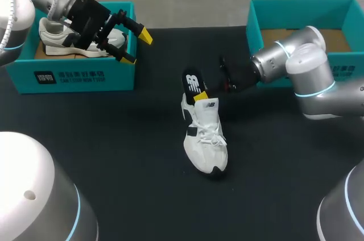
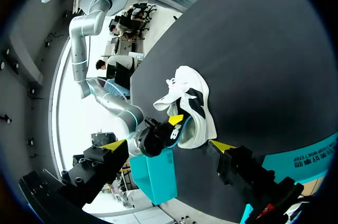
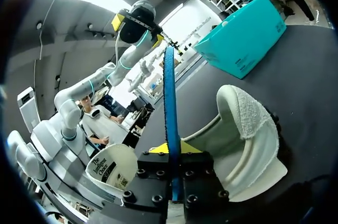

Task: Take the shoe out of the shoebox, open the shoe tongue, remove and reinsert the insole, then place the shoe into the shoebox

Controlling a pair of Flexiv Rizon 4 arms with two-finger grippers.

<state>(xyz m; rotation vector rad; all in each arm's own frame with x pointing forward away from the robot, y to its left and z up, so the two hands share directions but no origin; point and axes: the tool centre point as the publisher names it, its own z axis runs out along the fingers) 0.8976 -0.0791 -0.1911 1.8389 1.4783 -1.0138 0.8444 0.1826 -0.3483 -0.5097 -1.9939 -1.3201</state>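
White lace-up sneaker (image 1: 206, 138) lies unboxed; right gripper (image 1: 200, 98) clamps its black, blue-edged insole (image 1: 194, 83), seemingly half out; reinserting and reboxing remain; left gripper (image 1: 138, 46) has jaws apart

Bare counter (image 1: 114, 150) on both sides of the shoe (image 1: 207, 144); heel end blocked by right claw (image 1: 199, 96) clamped on the upright insole (image 1: 193, 83).

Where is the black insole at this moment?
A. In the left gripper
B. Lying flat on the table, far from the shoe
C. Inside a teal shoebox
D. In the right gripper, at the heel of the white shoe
D: the right gripper pinches the insole from both sides, holding it upright at the heel of the shoe, while the left gripper is open and empty.
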